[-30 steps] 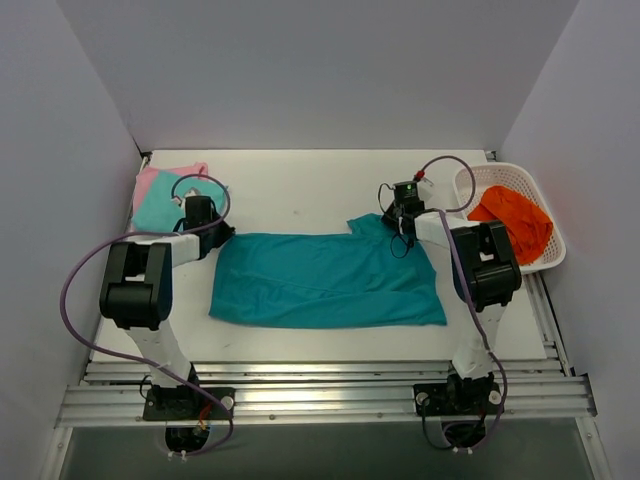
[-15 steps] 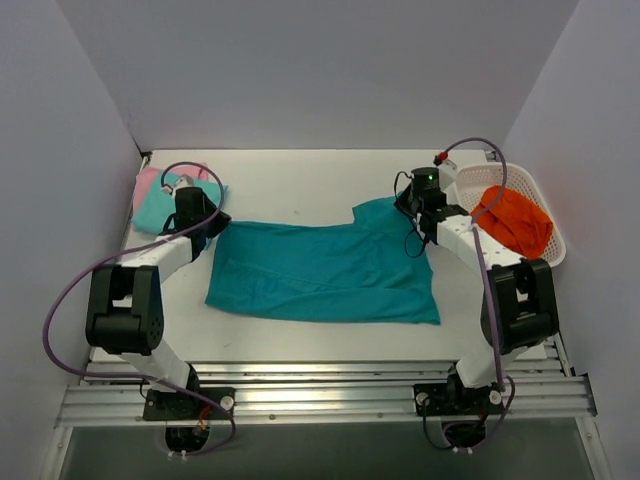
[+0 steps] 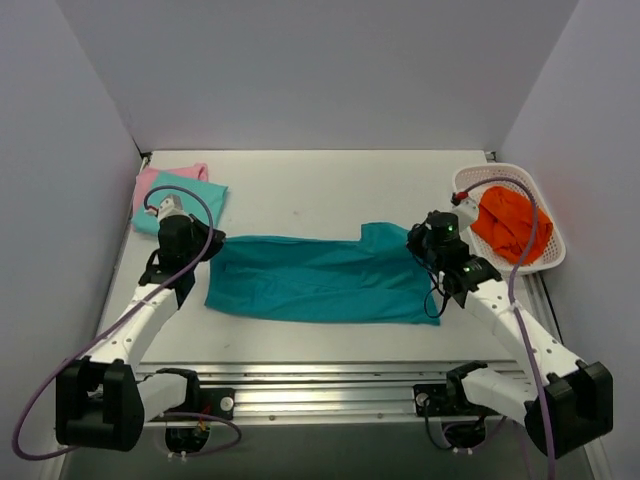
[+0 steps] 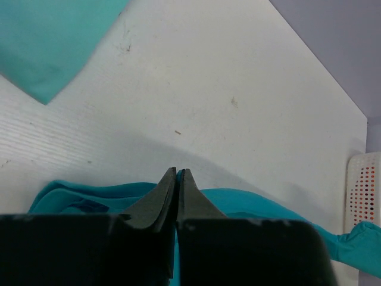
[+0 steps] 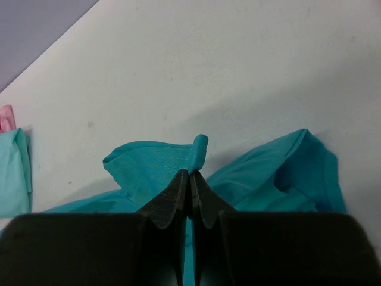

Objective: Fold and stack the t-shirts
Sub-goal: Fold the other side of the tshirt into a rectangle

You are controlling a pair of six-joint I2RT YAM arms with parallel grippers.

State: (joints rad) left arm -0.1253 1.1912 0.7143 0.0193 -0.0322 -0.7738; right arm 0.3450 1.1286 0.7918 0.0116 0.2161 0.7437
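Note:
A deep teal t-shirt (image 3: 315,278) is held stretched over the middle of the table, folded to a long band. My left gripper (image 3: 190,243) is shut on its left edge; teal cloth (image 4: 250,199) shows between the pinched fingers (image 4: 177,174). My right gripper (image 3: 420,240) is shut on the shirt's right upper corner, where a fold of teal cloth (image 5: 161,161) sticks out past the closed tips (image 5: 189,174). A folded aqua-mint t-shirt (image 3: 185,195) lies on a folded pink t-shirt (image 3: 152,180) at the back left corner.
A white lattice basket (image 3: 545,250) stands at the right edge with an orange cloth (image 3: 510,222) in it. Grey walls close in the back and both sides. Metal rails (image 3: 320,385) run along the near edge.
Both arms have risen, lifting the teal t-shirt's far edge. The shirt's far edge is now held up off the table.

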